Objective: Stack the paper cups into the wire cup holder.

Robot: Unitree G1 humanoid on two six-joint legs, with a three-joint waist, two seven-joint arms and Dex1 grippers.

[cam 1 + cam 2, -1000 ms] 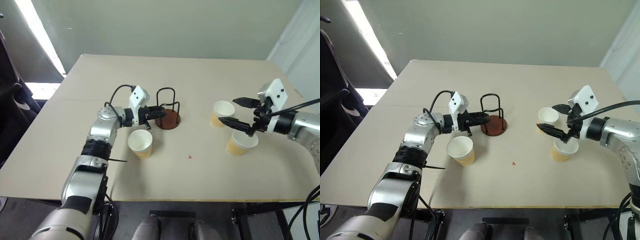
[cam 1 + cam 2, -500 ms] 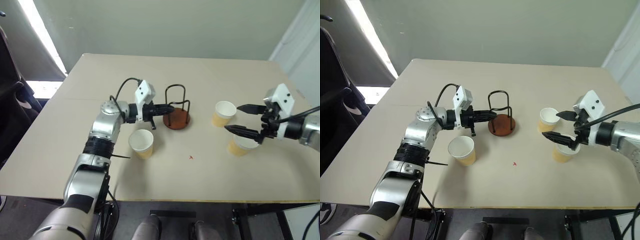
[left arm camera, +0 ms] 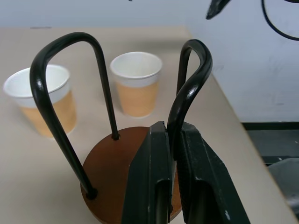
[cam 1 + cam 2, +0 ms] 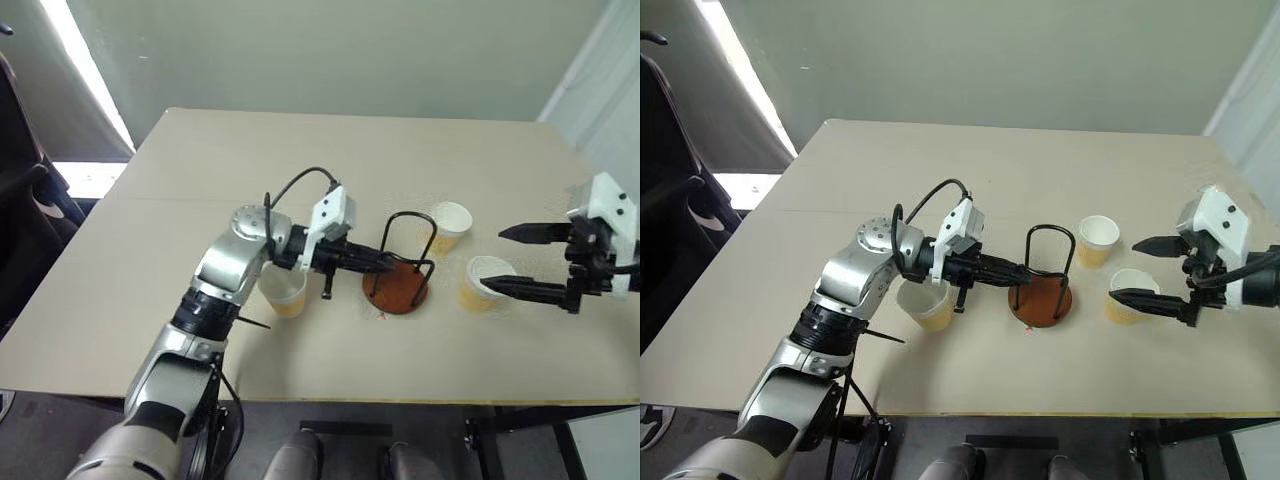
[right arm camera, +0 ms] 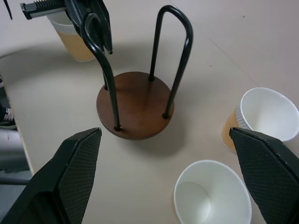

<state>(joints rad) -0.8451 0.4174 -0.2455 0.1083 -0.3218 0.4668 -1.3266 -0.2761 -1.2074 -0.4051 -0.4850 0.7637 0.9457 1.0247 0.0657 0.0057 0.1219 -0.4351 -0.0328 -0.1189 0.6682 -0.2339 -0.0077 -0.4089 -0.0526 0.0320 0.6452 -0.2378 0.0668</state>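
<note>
The wire cup holder [image 4: 400, 292] stands near mid-table, a reddish-brown disc with two black wire loops. My left gripper [image 4: 385, 265] is shut on the nearer wire loop [image 3: 189, 79], its fingers level and pointing right. One paper cup [image 4: 283, 290] stands upright under my left forearm. Two more paper cups [image 4: 450, 226] [image 4: 485, 284] stand upright just right of the holder. My right gripper [image 4: 518, 260] hangs open to the right of those two cups. Its lower finger lies beside the nearer cup, and nothing is between the fingers.
The tan table [image 4: 300, 150] ends close behind my right gripper on the right and just below the holder at the front. A small red mark [image 4: 381, 315] lies by the holder's base. A dark chair [image 4: 20, 200] stands off the table's left side.
My left gripper has pulled the wire cup holder rightward and nearer the front edge, close to the two right cups. The right gripper has drawn back to the right, off the nearer cup.
</note>
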